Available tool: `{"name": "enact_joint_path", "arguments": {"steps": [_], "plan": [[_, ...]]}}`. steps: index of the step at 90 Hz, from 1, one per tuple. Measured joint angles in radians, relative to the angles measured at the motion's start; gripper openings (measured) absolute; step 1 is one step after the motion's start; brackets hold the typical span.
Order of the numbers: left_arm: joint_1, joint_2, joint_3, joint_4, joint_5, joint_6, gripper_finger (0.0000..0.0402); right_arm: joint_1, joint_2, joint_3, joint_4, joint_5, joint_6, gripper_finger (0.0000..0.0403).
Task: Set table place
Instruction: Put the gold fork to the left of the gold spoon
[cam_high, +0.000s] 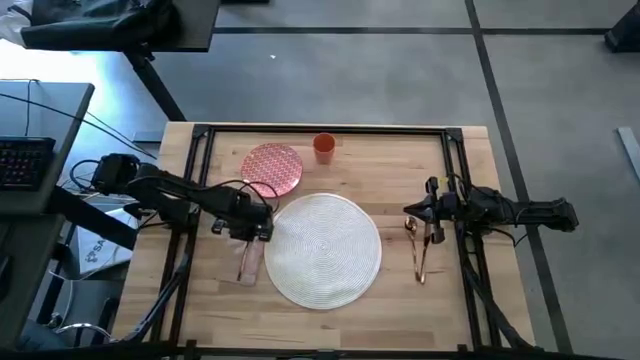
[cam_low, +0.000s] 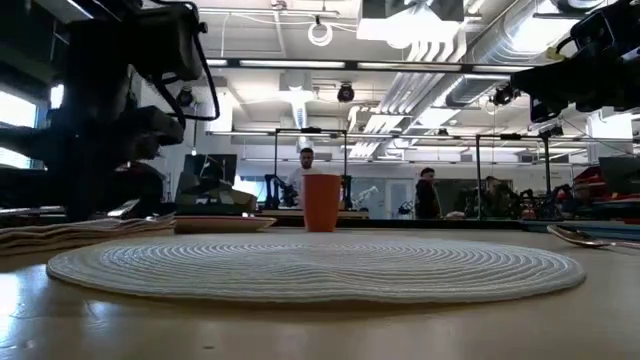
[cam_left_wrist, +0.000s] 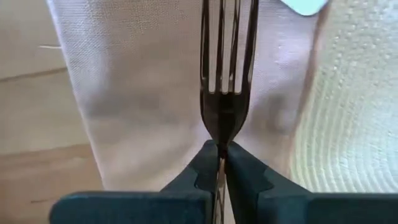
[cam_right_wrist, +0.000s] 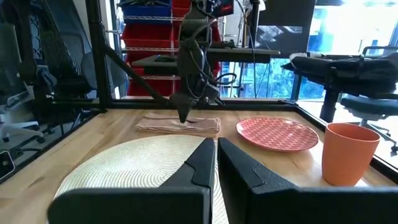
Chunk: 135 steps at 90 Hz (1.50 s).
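Observation:
The white woven placemat (cam_high: 322, 250) lies mid-table, with the red-patterned plate (cam_high: 272, 168) and the orange cup (cam_high: 324, 146) behind it. A beige napkin (cam_high: 250, 262) lies flat at the placemat's left edge. My left gripper (cam_high: 245, 228) hangs over the napkin's far end, shut on a copper fork (cam_left_wrist: 225, 68). My right gripper (cam_right_wrist: 215, 163) stands shut and empty at the placemat's right side, pointing toward the table's left. Below it, more copper cutlery (cam_high: 421, 252) lies on the wood. My left gripper pinches the fork's neck (cam_left_wrist: 222, 138), just behind the tines, between its two fingertips (cam_left_wrist: 205, 163). The fingers come from above, pointing down, as the right wrist view shows. The tines reach out past the fingertips over the napkin (cam_left_wrist: 143, 87); whether they touch it, I cannot tell.
A black metal frame (cam_high: 320, 130) runs along the table's edges. A grey desk with a keyboard (cam_high: 20, 160) stands off the left side. Bare wood lies along the near edge. People stand far off in the room behind the table.

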<state>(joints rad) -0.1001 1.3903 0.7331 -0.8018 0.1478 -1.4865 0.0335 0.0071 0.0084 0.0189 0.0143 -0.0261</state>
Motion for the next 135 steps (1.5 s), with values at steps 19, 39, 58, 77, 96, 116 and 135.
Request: {"name": "enact_joint_path", "arguments": {"steps": [19, 39, 58, 77, 96, 116, 135], "plan": [[0.000, -0.030, 0.117, -0.031, -0.027, 0.061, 0.0005, 0.000, 0.000, 0.000, 0.000, 0.000, 0.000, 0.0000], [0.000, -0.035, 0.262, 0.159, -0.182, 0.190, 0.0005, 0.000, 0.000, 0.000, 0.000, 0.000, 0.000, 0.0000], [0.009, -0.035, 0.303, 0.528, -0.425, 0.287, 0.0005, -0.001, 0.000, 0.000, 0.005, 0.035, -0.057, 0.0000], [0.010, -0.034, 0.357, 0.687, -0.570, 0.475, 0.0005, -0.001, 0.000, 0.000, 0.061, 0.017, 0.109, 0.0000], [0.028, -0.034, 0.384, 0.698, -0.614, 0.513, 0.0005, -0.001, 0.024, 0.036, 0.245, 0.129, 0.806, 0.0000], [0.053, -0.034, 0.384, 0.715, -0.629, 0.528, 0.0005, 0.000, 0.232, 0.195, 0.233, 0.114, 0.969, 0.0000], [0.068, -0.029, 0.384, 0.786, -0.625, 0.558, 0.0005, 0.000, 0.620, 0.483, 0.241, 0.176, 0.829, 0.0000]]}}
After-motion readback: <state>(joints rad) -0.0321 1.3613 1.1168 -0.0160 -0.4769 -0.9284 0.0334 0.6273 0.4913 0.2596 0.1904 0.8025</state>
